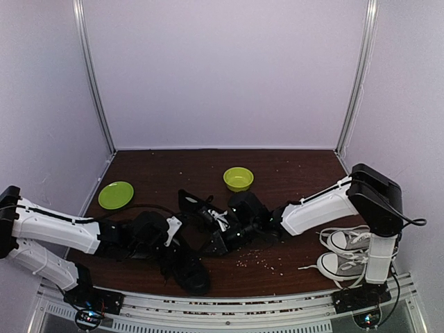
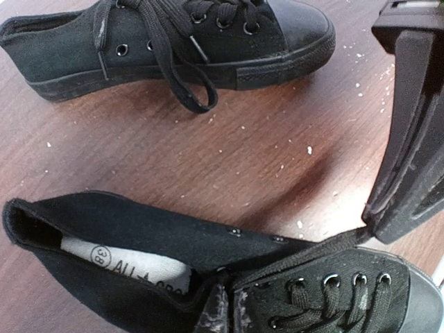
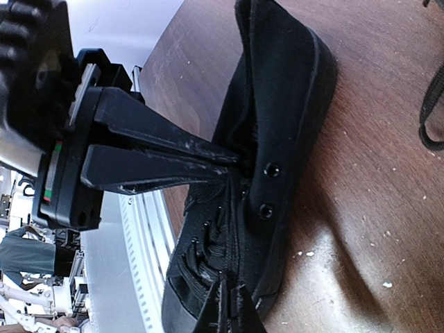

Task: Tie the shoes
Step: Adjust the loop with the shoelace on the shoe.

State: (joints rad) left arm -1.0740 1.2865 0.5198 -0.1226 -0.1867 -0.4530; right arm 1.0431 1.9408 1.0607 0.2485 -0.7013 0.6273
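The left claw [image 3: 232,161] has its fingers drawn together to a point on the eyelet edge of the nearer black shoe [image 3: 291,104], which lies on the brown table [image 2: 208,159] close to its front edge. We see the right claw [image 3: 227,295] narrow above that shoe's laces near the toe; whether it grips one we cannot tell. The other black shoe [image 2: 229,48] sits just beyond on its sole, laces loose, apart from the first. Grey-and-white sneakers [image 1: 347,253] lie by the right arm's base.

The shoes [image 2: 62,45] are seen all black, the bench [image 2: 208,159] dark brown and wood-grained, the bowl [image 1: 238,179] and plate [image 1: 116,195] lime green.
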